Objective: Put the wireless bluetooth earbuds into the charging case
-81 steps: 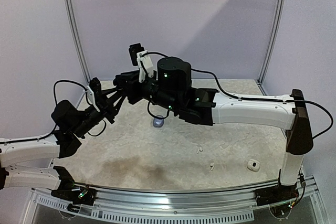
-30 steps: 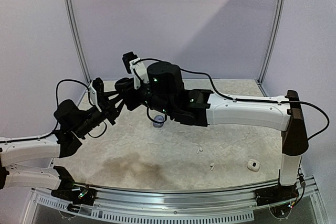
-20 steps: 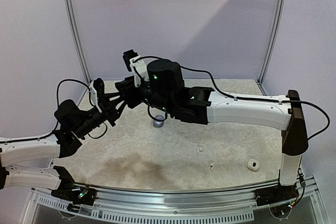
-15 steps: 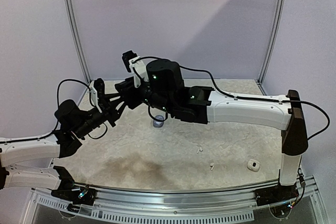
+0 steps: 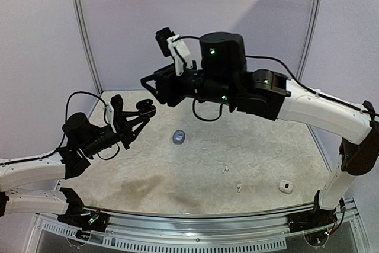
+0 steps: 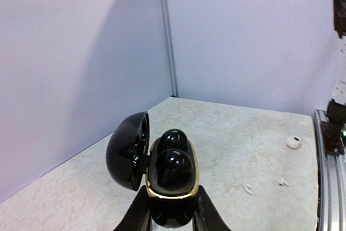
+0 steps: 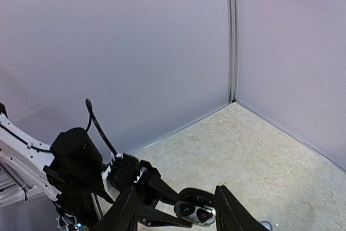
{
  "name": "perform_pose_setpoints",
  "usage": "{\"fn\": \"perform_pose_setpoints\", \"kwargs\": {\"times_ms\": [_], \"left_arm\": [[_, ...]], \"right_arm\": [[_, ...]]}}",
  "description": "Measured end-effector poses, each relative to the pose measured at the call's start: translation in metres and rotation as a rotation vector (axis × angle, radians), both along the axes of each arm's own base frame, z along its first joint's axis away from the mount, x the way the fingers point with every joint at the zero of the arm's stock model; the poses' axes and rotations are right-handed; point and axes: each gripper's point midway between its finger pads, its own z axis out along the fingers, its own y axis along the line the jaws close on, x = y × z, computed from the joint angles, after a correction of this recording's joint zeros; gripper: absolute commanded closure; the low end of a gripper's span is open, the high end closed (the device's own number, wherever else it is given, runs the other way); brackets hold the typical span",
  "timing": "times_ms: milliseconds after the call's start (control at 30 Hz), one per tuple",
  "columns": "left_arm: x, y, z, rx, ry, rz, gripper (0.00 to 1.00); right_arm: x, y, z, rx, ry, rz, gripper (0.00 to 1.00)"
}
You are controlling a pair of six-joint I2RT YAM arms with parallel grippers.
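Status: two black earbuds (image 6: 173, 162) sit in the black charging case (image 6: 172, 195), lid hinged open. Left gripper (image 6: 172, 209) clenched on the case body, holding it off the table (image 5: 266, 146). Right gripper (image 7: 175, 196) hangs above, jaws apart, nothing between them. Two white earbuds (image 5: 225, 169) lie loose on the table, white case (image 5: 286, 186) near them, grey case (image 5: 179, 137) mid-table.
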Motion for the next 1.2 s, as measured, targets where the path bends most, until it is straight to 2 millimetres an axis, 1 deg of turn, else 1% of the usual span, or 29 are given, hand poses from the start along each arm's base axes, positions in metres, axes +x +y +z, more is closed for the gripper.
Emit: {"fn": "perform_pose_setpoints", "kwargs": {"times_ms": [33, 100, 133, 167, 200, 267, 300, 367, 433, 533, 567, 633, 733, 833, 933, 1033, 1133, 1200], "left_arm": [[-0.006, -0.005, -0.002, 0.026, -0.018, -0.04, 1.0], [-0.017, -0.013, -0.006, 0.081, -0.058, -0.123, 1.0], [-0.021, -0.016, -0.007, 0.1, -0.073, -0.151, 1.0], [-0.027, -0.02, -0.009, 0.125, -0.092, -0.192, 1.0], [-0.03, -0.022, -0.009, 0.137, -0.103, -0.212, 1.0], [-0.036, -0.026, -0.006, 0.153, -0.126, -0.254, 1.0], [-0.038, -0.027, -0.004, 0.156, -0.133, -0.273, 1.0], [-0.044, -0.03, 0.0, 0.154, -0.144, -0.311, 1.0], [-0.05, -0.033, 0.002, 0.149, -0.146, -0.353, 1.0], [-0.056, -0.036, 0.0, 0.148, -0.131, -0.397, 1.0], [-0.057, -0.037, -0.003, 0.154, -0.113, -0.408, 1.0], [-0.056, -0.037, -0.007, 0.157, -0.092, -0.411, 1.0], [-0.052, -0.037, -0.005, 0.153, -0.077, -0.393, 1.0], [-0.049, -0.037, -0.015, 0.166, -0.021, -0.382, 1.0], [-0.046, -0.038, -0.022, 0.173, 0.016, -0.374, 1.0], [-0.043, -0.037, -0.022, 0.165, 0.036, -0.358, 1.0], [-0.037, -0.036, -0.02, 0.143, 0.077, -0.324, 1.0], [-0.029, -0.034, -0.02, 0.127, 0.126, -0.285, 1.0]], "right_arm": [[0.0, -0.008, 0.012, 0.024, 0.002, -0.016, 0.53], [0.008, -0.021, 0.024, 0.045, 0.025, -0.062, 0.55], [0.014, -0.025, 0.027, 0.049, 0.044, -0.095, 0.56], [0.019, -0.028, 0.025, 0.041, 0.065, -0.125, 0.56], [0.03, -0.031, 0.02, 0.028, 0.089, -0.161, 0.56], [0.042, -0.029, 0.007, -0.005, 0.123, -0.198, 0.56], [0.046, -0.026, -0.005, -0.032, 0.142, -0.209, 0.56], [0.053, -0.018, -0.036, -0.098, 0.184, -0.222, 0.56], [0.053, -0.011, -0.068, -0.173, 0.222, -0.215, 0.57], [0.047, -0.005, -0.102, -0.249, 0.276, -0.189, 0.59], [0.045, -0.003, -0.107, -0.263, 0.286, -0.175, 0.59], [0.039, -0.002, -0.111, -0.276, 0.305, -0.142, 0.59], [0.025, 0.004, -0.117, -0.292, 0.323, -0.09, 0.59], [0.013, 0.003, -0.122, -0.302, 0.329, -0.062, 0.59], [0.004, -0.007, -0.123, -0.314, 0.335, -0.057, 0.56], [0.004, -0.022, -0.12, -0.322, 0.333, -0.109, 0.53], [0.015, -0.049, -0.117, -0.333, 0.337, -0.226, 0.5], [0.025, -0.074, -0.118, -0.324, 0.359, -0.32, 0.49]]}}
